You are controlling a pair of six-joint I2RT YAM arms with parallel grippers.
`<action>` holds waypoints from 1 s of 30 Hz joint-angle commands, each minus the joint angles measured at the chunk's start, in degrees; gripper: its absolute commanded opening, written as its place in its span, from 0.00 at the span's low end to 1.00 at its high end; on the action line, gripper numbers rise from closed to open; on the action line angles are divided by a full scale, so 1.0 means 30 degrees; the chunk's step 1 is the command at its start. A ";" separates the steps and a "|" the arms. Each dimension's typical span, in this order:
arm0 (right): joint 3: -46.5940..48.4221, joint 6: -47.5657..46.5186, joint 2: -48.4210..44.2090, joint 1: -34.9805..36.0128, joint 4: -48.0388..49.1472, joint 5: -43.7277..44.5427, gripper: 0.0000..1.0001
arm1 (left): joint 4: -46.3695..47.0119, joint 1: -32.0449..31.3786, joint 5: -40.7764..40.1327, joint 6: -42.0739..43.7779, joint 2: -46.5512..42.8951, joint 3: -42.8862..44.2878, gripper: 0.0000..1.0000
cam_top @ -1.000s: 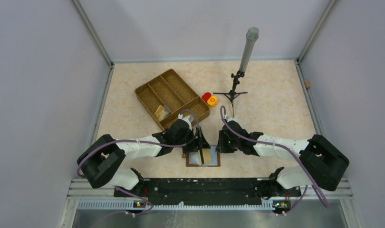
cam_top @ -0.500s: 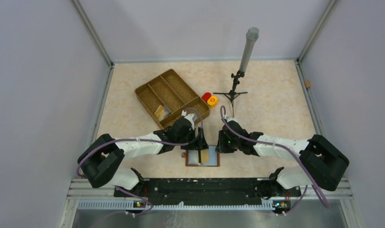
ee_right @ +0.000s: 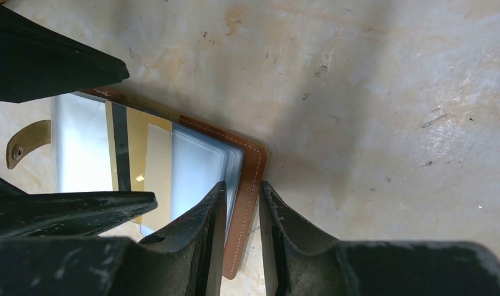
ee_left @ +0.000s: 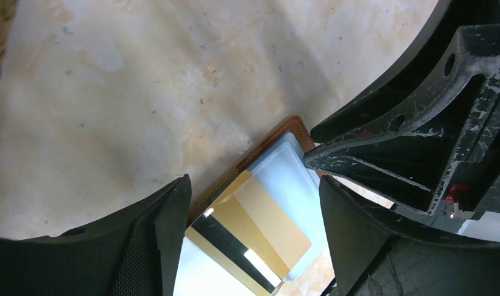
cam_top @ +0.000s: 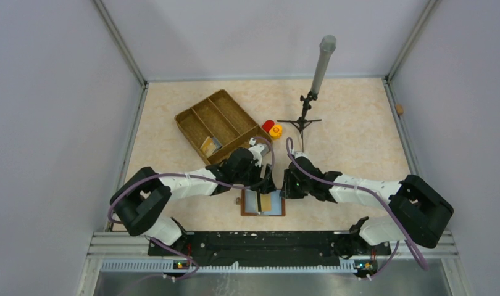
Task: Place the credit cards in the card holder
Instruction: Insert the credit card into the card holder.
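**Left gripper** (ee_left: 254, 182): the jaws stand wide apart and grasp nothing. Its two fingers (ee_left: 145, 246) straddle the open card holder (ee_left: 264, 150) from above. Whether the tips touch it cannot be told.

**Right gripper** (ee_right: 243, 185): the jaws are nearly together, clamped on the stitched brown edge of the card holder, one finger (ee_right: 195, 246) on each face of the cover. In the top view this gripper (cam_top: 283, 189) sits just beside the left gripper (cam_top: 264, 184), and the holder (cam_top: 263, 204) lies directly beneath both, flat on the table (cam_top: 358, 135).

**Task objects:** a gold credit card (ee_left: 263, 225) with a dark stripe lies in the gap between the left fingers, partly tucked among the holder's pale sleeves. From the right wrist the same card (ee_right: 133, 145) lies to the left of the clamped edge, and the holder's snap tab (ee_right: 26, 142) sticks out farther left. A second gold card (cam_top: 208, 146) rests in the wicker tray (cam_top: 201, 114), beyond the left gripper and well apart from it.
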 commanded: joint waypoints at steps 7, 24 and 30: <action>0.0015 0.0090 0.0089 0.0215 0.0437 0.0004 0.25 | 0.2815 -0.0313 0.2570 0.0849 0.1451 0.0514 0.78; -0.0014 0.0087 0.0270 0.0215 0.0507 0.0004 0.25 | 0.3889 -0.1257 0.3046 0.0462 0.1705 -0.0116 0.78; 0.0016 0.0081 0.0344 0.0215 0.0540 0.0004 0.25 | 0.3699 -0.1333 0.1842 -0.0065 0.1173 -0.0157 0.79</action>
